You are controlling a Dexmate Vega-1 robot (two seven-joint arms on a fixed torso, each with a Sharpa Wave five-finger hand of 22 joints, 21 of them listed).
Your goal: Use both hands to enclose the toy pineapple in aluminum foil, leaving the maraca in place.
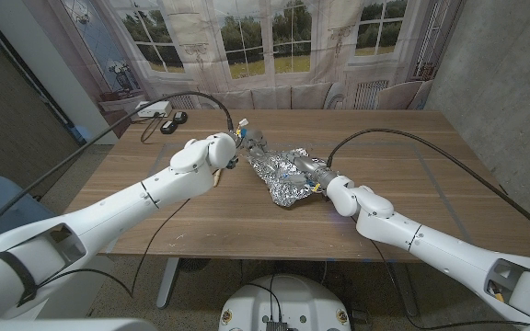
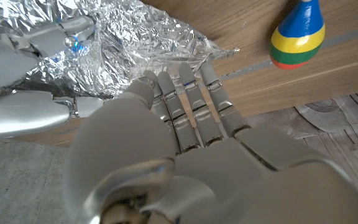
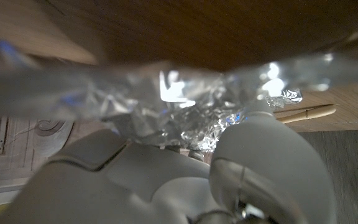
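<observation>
Hiding the pineapple, crumpled foil (image 1: 288, 176), right robot hand (image 1: 325, 181) half buried

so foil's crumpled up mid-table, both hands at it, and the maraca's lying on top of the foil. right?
Not quite. The maraca is not on the foil: the left wrist view shows it on bare wood, apart from the foil's edge. The rest holds: the foil is crumpled mid-table, with the left hand and right hand at it.

The pineapple is wholly hidden under the foil (image 1: 285, 175). The left hand (image 1: 208, 153) covers none of the maraca (image 2: 298, 34), whose handle the picture's edge cuts off. Blurred foil hides the right hand's (image 3: 166, 180) fingers.
</observation>
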